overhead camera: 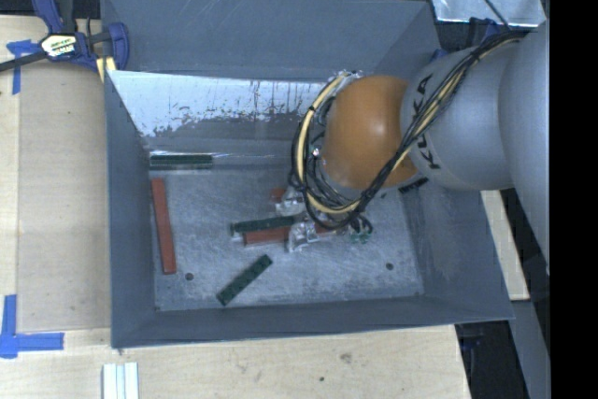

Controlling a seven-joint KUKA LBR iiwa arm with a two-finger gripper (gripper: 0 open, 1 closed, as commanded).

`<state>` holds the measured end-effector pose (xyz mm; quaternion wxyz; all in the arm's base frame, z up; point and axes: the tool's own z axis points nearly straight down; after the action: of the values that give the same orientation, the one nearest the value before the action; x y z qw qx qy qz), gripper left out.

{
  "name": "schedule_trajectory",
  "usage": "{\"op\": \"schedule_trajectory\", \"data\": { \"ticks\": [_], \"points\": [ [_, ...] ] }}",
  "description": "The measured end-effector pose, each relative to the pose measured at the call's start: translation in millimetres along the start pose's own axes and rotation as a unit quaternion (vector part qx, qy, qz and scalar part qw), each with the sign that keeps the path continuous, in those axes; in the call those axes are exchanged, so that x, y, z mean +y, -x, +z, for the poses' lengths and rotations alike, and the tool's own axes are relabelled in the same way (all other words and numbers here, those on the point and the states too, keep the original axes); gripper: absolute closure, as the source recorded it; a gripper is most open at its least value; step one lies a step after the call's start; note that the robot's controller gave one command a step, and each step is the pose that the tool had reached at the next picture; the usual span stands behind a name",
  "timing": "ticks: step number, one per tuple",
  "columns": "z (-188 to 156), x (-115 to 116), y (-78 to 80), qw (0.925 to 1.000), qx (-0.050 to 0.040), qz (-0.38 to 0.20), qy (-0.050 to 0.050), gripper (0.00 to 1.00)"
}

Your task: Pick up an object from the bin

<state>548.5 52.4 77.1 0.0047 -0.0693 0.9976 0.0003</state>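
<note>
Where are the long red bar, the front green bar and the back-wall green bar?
long red bar (164,227), camera view, mid-length
front green bar (245,280), camera view, middle
back-wall green bar (182,161), camera view, middle

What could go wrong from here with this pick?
The end effector sits at the ends of a green stick and a red stick lying side by side in the middle; it might catch both or push them apart. Gripped at its end, a stick could tilt and slip out.
</note>
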Motion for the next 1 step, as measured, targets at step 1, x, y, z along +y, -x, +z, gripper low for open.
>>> {"op": "schedule_trajectory", "data": {
  "ticks": [1],
  "points": [
    [0.0,0.0,0.0,1.0000,0.0000,0.000,0.000,1.00]
  ]
}}
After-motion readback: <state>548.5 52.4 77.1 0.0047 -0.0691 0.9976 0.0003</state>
